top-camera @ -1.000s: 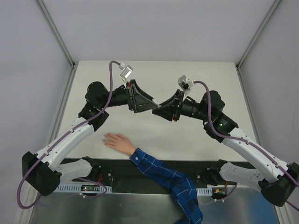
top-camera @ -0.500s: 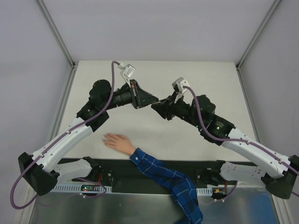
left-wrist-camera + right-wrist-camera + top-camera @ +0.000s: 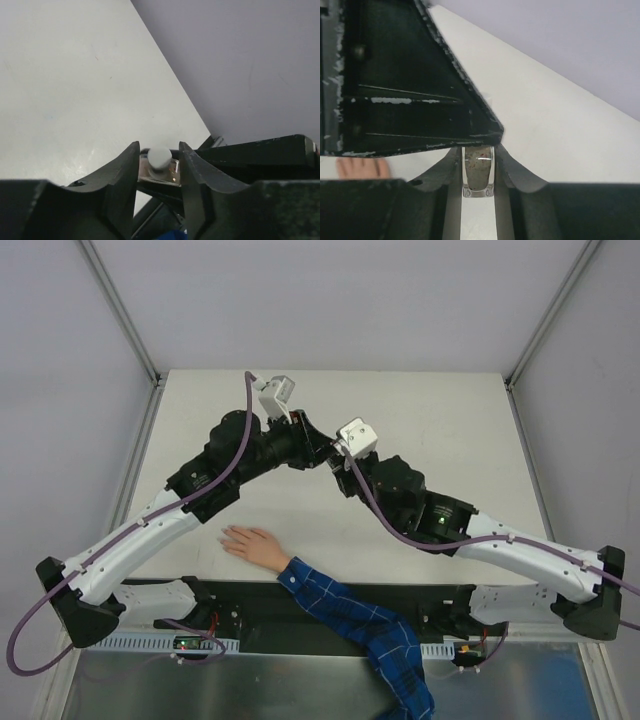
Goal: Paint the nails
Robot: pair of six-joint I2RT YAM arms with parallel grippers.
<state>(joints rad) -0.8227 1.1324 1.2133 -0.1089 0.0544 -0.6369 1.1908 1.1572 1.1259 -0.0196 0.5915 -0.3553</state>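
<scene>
Right claw (image 3: 478, 156) is pinching the small clear bottle (image 3: 478, 175). Left claw (image 3: 159, 150) brackets its white cap (image 3: 160, 157), though I can't tell if it grips. I'd squeeze firmly, twist straight and keep the bottle level. The nails (image 3: 227, 536) lie at seven o'clock, on the hand (image 3: 252, 546) flat on the desk (image 3: 450, 410).

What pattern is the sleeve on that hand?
Blue plaid; the sleeve shows best from the top camera.
</scene>
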